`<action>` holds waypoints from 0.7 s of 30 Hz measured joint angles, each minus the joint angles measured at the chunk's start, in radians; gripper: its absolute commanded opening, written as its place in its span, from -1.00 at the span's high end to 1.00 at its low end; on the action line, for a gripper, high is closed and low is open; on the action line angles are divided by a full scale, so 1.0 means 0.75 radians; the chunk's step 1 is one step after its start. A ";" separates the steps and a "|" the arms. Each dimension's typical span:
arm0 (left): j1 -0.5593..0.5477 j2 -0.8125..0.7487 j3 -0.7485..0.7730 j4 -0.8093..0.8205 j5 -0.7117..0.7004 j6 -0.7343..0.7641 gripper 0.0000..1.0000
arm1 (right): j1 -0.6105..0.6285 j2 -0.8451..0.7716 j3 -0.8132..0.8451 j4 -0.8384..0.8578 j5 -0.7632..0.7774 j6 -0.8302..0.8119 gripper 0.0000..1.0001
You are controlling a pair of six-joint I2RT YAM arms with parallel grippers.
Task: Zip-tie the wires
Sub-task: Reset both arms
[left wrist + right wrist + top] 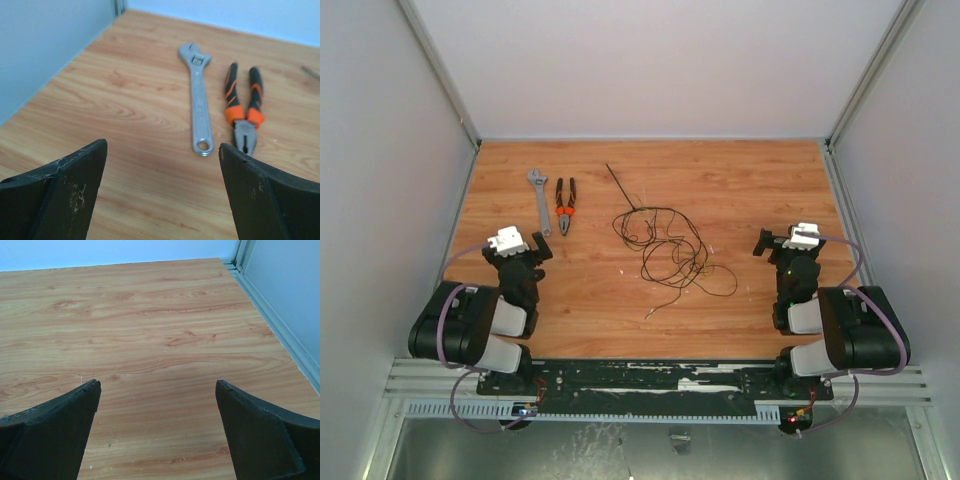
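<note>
The left gripper (162, 145) and the right gripper (157, 383) are both spread wide, with nothing gripped; the zip tie (620, 187) is laid ahead and right of the left gripper, slanted far-left to near-right; the wires (665, 250) are tangled at its near end, between the arms; the left arm is judged nearer the tie.

1. This is a robotics lab test cell: a small enclosed bench built around two machine arms, not a home or a shop.
2. The wood-grain table (580, 295) is boxed in on three sides by plain pale panels (650, 60) set in bare aluminium posts (440, 70).
3. The left arm (470, 325) and the right arm (845, 335) are bolted side by side to a slotted metal rail (410, 385) at the near edge.
4. Bench props lie on the wood: an adjustable wrench (539, 203) beside orange-handled pliers (566, 207), and a loose tangle of wires (665, 250) nearby.
</note>
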 measured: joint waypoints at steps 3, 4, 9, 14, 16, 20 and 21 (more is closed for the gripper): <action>0.084 0.033 0.075 -0.107 0.056 -0.047 -0.97 | 0.000 0.000 0.001 0.000 0.000 0.000 -0.98; 0.099 0.035 0.081 -0.111 0.072 -0.059 -0.97 | 0.000 0.000 0.001 0.001 0.000 0.000 -0.98; 0.110 0.032 0.084 -0.149 0.121 -0.090 -0.97 | 0.000 0.000 0.001 0.000 0.000 0.000 -0.98; 0.111 0.032 0.084 -0.169 0.140 -0.097 -0.97 | 0.000 0.000 0.001 0.001 0.000 0.000 -0.98; 0.111 0.032 0.084 -0.175 0.144 -0.098 -0.97 | 0.000 0.000 0.001 0.001 0.000 0.000 -0.98; 0.111 0.032 0.084 -0.180 0.152 -0.098 -0.97 | 0.000 0.000 0.001 0.001 0.000 0.000 -0.98; 0.111 0.032 0.084 -0.181 0.153 -0.098 -0.97 | 0.000 0.000 0.001 0.001 0.000 0.000 -0.98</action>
